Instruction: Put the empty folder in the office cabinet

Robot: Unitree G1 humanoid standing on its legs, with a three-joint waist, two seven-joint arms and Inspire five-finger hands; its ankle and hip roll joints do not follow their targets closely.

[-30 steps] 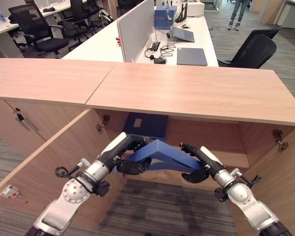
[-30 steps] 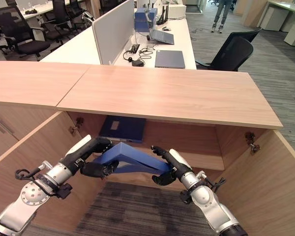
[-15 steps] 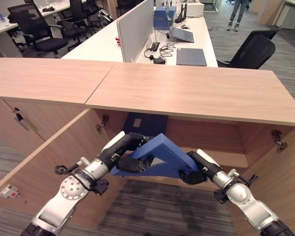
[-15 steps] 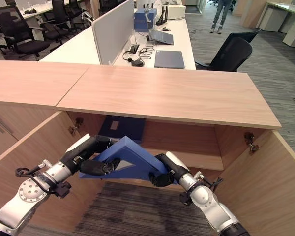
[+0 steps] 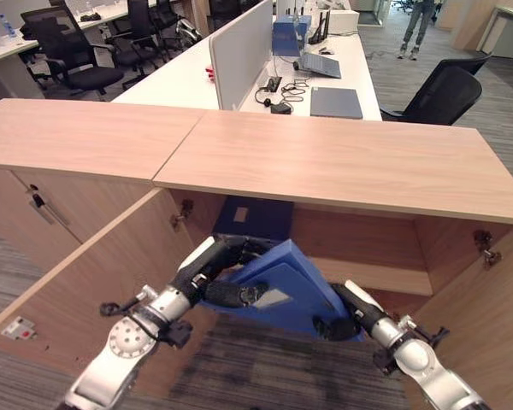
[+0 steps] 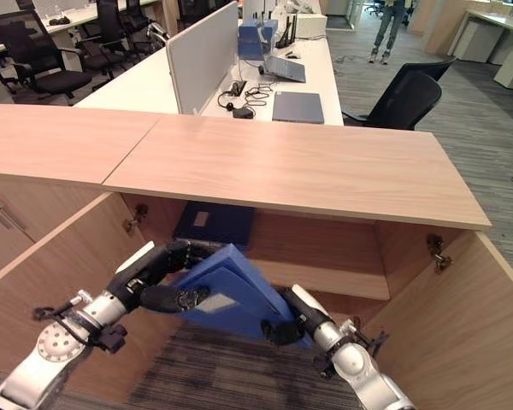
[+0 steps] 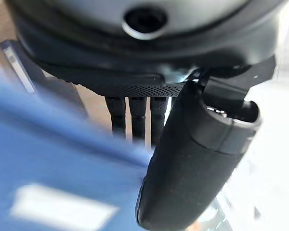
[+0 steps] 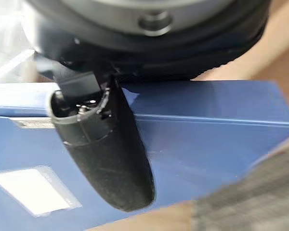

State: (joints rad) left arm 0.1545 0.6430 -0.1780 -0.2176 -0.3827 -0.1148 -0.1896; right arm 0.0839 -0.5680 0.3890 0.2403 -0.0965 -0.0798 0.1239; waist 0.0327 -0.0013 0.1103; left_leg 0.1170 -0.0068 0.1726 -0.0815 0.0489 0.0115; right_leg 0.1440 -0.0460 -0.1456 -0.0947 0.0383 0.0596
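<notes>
Since 1 second ago, the blue folder (image 5: 278, 286) has swung from a flat, low tent shape to a steep tilt, its broad labelled face now turned up toward the head camera and its lower corner dropped toward the carpet (image 5: 239, 376). The right hand has sunk with it, and the whole view has shifted a little, so the camera moved too.

The left hand (image 5: 231, 275) is clamped on the folder's upper left edge, fingers curled over the top and thumb pressed on the face beside the white label. The right hand (image 5: 340, 314) pinches the lower right corner, thumb across the blue face in the right wrist view. With 2 grips at opposite corners, the robot can turn the folder without it flapping open.

The folder hangs in front of the open cabinet (image 5: 368, 248), below the wooden top (image 5: 342, 162) and not yet on the shelf (image 5: 376, 275). Another blue folder (image 5: 255, 218) already lies flat on the shelf. The tilt takes the held folder's lower corner down toward the carpet, not in toward the shelf. Judging by this, the placing is not done.
</notes>
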